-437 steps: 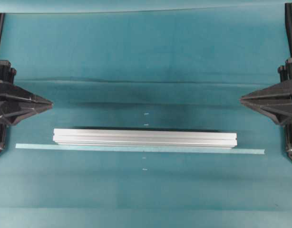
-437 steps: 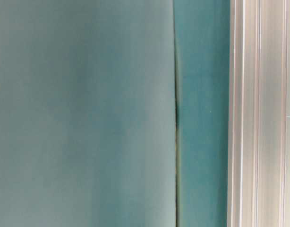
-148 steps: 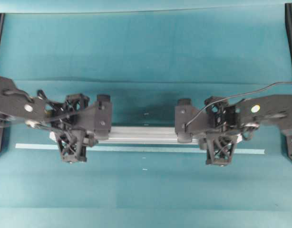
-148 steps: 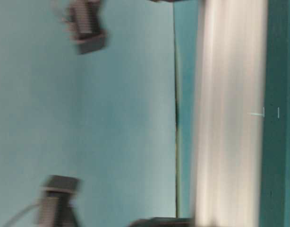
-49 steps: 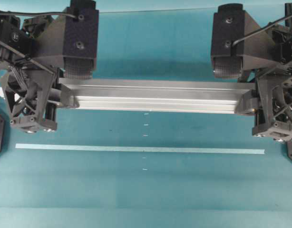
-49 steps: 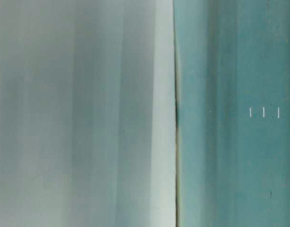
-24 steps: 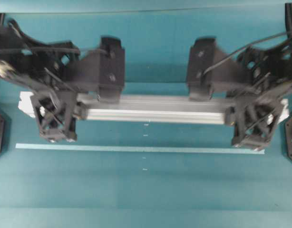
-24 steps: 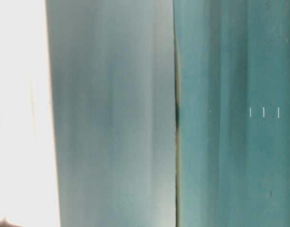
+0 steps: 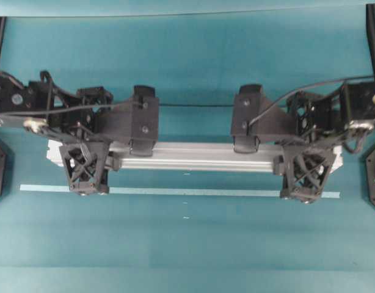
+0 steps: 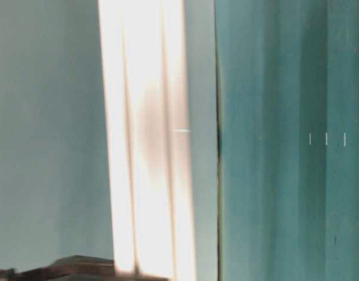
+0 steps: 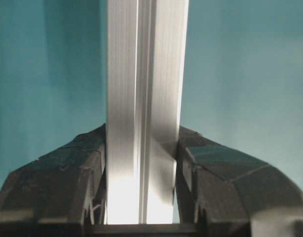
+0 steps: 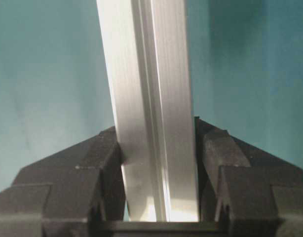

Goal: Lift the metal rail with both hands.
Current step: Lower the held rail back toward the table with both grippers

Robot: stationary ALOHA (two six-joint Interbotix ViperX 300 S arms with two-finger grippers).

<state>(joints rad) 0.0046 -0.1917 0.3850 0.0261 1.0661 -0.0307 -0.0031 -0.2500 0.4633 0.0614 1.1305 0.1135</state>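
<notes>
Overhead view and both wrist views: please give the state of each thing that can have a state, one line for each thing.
metal rail: held near both ends, lying level across the overhead view.
left end effector: shut on the metal rail, fingers against both its sides.
right end effector: shut on the metal rail, likewise.
tape strip: flat on the table, apart from the rail.

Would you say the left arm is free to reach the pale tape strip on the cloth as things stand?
Probably not: the left gripper is shut on the metal rail, as is the right gripper. The tape strip lies uncovered on the cloth, but reaching it would mean letting go of the rail.
</notes>
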